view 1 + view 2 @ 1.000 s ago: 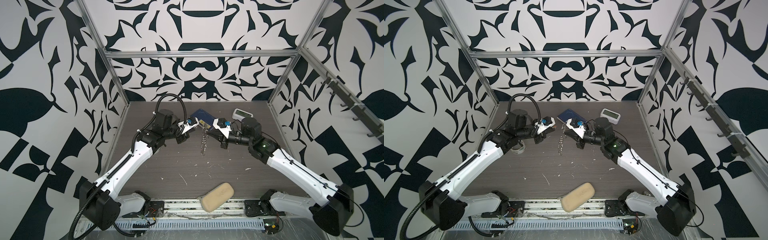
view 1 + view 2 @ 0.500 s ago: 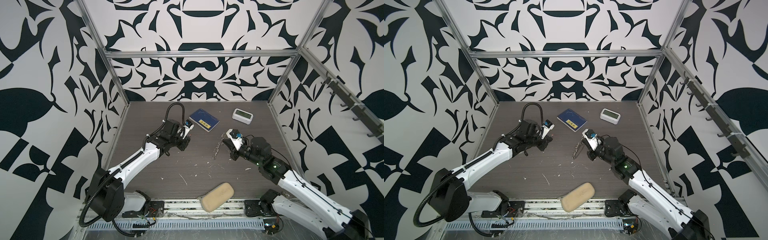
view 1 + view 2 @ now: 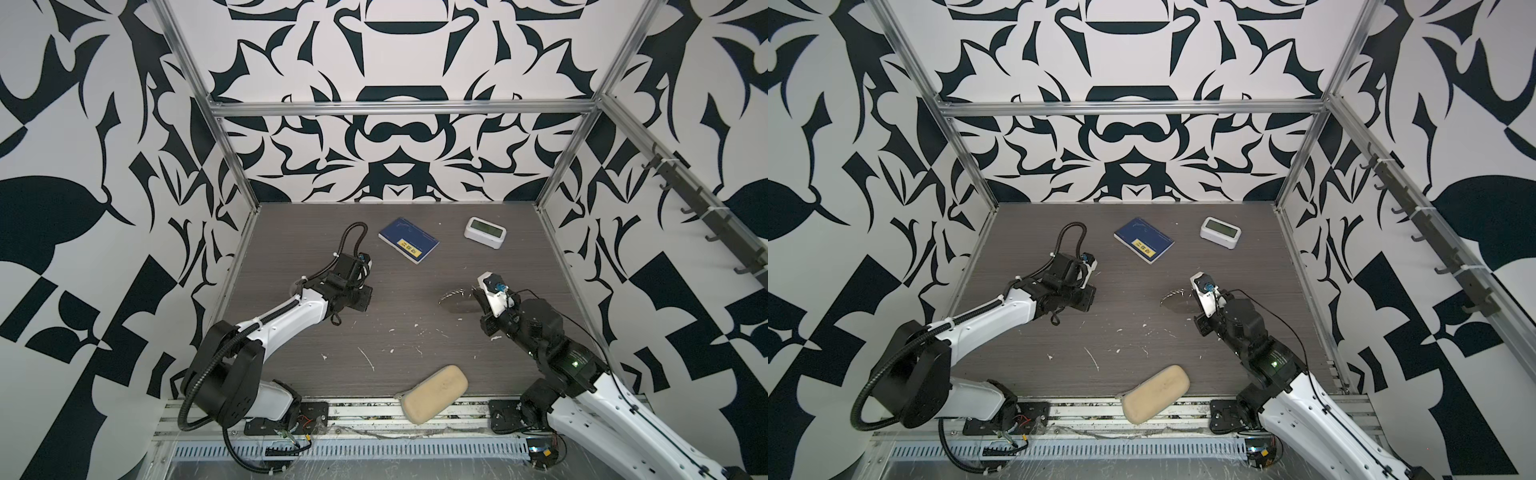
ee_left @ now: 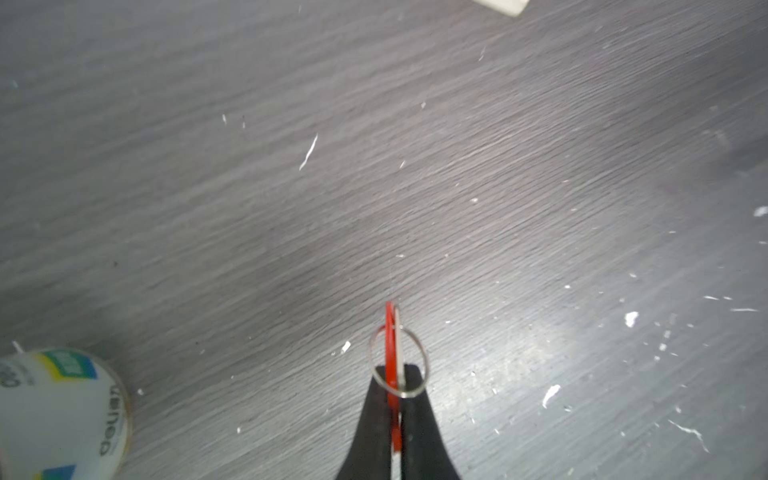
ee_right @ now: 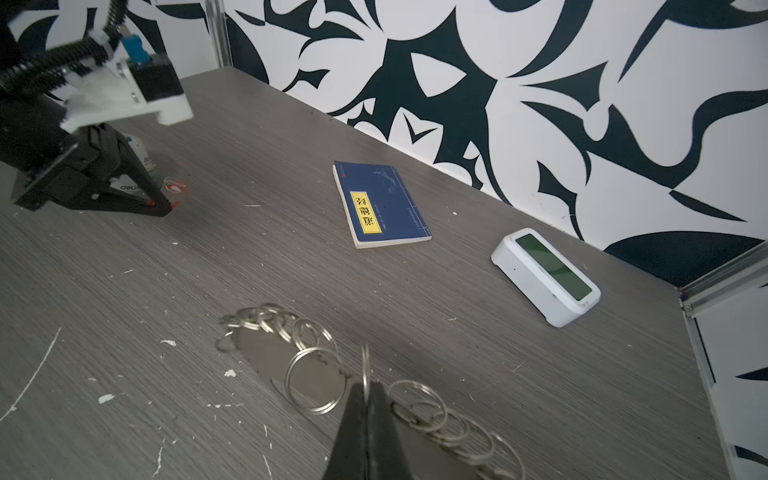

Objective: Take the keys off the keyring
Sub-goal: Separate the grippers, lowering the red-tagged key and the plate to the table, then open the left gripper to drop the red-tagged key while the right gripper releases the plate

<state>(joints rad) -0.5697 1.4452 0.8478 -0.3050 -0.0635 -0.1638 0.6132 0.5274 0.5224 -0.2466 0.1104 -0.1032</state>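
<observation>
Far left, seen from both wrists: tape roll, white with a blue and yellow label, lying on the grey wood-grain table.

Just beside the roll: left gripper, low over the table and clamped shut on the keys. Red-orange tag pinched edge-on between the 2 black fingers, with 1 thin silver ring looped round it. Same grip visible from the right wrist, with the tag poking out past the tip. Clear of the table.

Middle, toward the back wall: blue book with a yellow label, lying flat. At the front edge: beige oblong case, partly over the rail. Scattered between: small white flecks.

Right of centre, in both top views: keyring, held up above the table, well apart from the keys. From the right wrist, a flat grey hoop fringed with many small silver rings.

At the near side of the hoop: right gripper, jaws closed tight on the keyring, nipping 1 ring that stands upright.

Back right: white clock with a greenish display.
</observation>
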